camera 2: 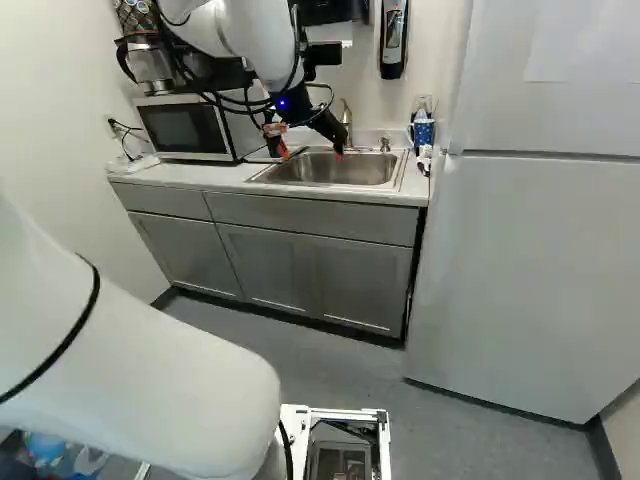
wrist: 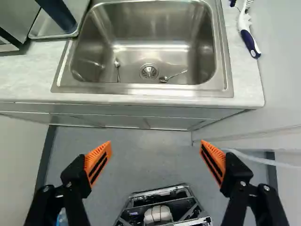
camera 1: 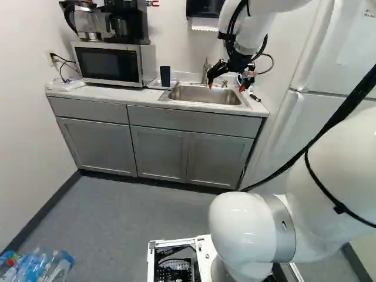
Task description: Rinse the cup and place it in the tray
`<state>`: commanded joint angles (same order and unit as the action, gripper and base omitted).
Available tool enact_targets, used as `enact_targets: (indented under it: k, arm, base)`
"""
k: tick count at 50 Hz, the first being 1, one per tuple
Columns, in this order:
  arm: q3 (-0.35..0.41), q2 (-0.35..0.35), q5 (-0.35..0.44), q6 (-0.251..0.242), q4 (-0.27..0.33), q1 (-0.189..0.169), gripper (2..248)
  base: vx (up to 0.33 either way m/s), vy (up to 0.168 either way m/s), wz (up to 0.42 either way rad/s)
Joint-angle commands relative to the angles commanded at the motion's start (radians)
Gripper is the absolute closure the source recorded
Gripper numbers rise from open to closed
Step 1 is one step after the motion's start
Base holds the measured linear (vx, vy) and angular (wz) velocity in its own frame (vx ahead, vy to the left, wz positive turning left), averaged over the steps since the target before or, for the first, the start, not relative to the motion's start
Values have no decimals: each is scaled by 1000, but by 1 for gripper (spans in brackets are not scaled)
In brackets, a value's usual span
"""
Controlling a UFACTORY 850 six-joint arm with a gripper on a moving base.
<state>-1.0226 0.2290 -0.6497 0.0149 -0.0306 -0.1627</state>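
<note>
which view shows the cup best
The left base view: the cup stands whole, upright by the sink. The wrist view cuts it off; in the right base view I can't make it out.

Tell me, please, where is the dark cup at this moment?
In the left base view, the dark cup stands on the metal tray, between the microwave and the sink.

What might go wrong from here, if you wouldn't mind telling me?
The open, orange-padded black gripper might tip the tall dark cup near the edge of the silvery tray, or bump the curved metal faucet nearby. Dipping low, it might snag the metal spoons in the steel sink.
</note>
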Motion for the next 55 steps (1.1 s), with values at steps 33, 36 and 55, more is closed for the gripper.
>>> enact_targets:
  k: [33,36,55]
  arm:
    - [15,1,25,0,0,3,3]
    - [20,1,32,0,1,3,3]
    - [64,3,104,-1,2,11,3]
  base:
    - [0,0,0]
    - [0,0,0]
    - [0,0,0]
